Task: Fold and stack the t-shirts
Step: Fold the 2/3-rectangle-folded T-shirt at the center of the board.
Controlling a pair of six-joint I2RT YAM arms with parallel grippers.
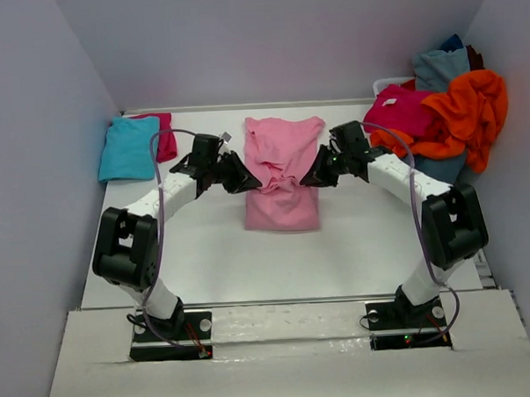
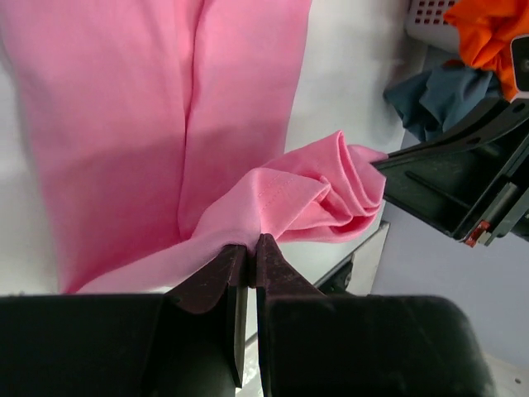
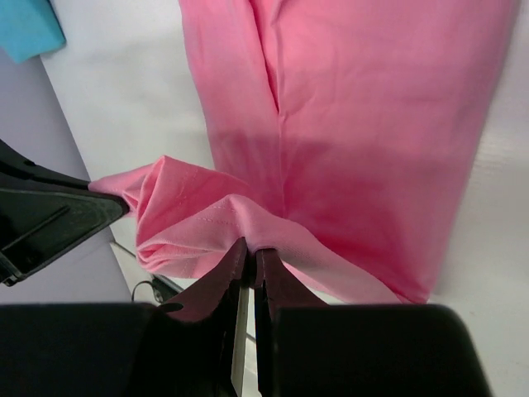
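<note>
**Item:** light pink t-shirt (image 1: 283, 206). It lies lengthwise at the middle of the table (image 1: 206, 254), folded to a narrow strip. The wider end is toward the back wall (image 1: 284, 39). The near hem is square, well short of the arm bases. The middle section is drawn up off the surface and bunched into folds between the two grippers.

**Tools:**
- Left gripper (image 2: 254, 246): jaws closed on a pinch of the pink cloth at the shirt's left edge.
- Right gripper (image 3: 250, 248): jaws closed on the pink cloth at the right edge.
- The two tips face each other, near together, with the gathered fabric between them.

**Margins:**
- Bare white table shows on both long sides of the strip.
- A broader bare band lies between the near hem and the bases.

**Left rear corner:** turquoise t-shirt (image 1: 129, 149), folded flat, lies over a magenta garment (image 1: 166, 139). It is close to the left wall and well apart from the pink shirt.

**Right rear corner:** a loose heap against the right wall.
- Magenta t-shirt (image 1: 402, 112)
- Orange t-shirt (image 1: 472, 110)
- Grey-blue t-shirt (image 1: 440, 68)
- A white basket (image 1: 388, 83) partly shows beneath the heap.
- The heap's edge sits near the right arm's forearm.
</note>
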